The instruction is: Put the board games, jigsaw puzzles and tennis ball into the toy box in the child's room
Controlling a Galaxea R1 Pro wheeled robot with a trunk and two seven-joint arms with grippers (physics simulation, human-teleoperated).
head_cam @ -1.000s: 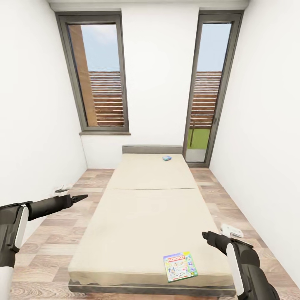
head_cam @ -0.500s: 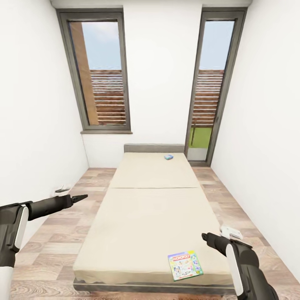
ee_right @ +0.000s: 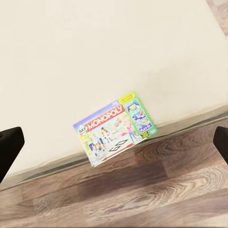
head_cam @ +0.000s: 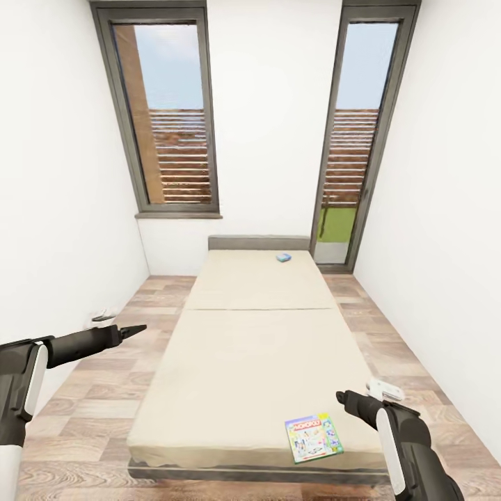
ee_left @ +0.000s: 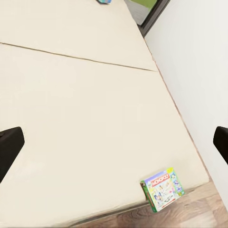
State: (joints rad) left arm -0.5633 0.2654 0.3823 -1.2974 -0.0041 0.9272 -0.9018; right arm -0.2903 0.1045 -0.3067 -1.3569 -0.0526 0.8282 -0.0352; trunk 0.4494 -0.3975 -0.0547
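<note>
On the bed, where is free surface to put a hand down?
Nearly the whole bed is bare, between the blue game by the headboard and the green-edged game at the near right corner. Nowhere is it crowded.

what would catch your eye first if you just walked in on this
The long beige bed running down the middle of the narrow room, with a colourful Monopoly board game lying flat at its near right corner, just ahead of the right end effector. A small blue board game sits far off by the headboard, under two tall dark-framed windows.
</note>
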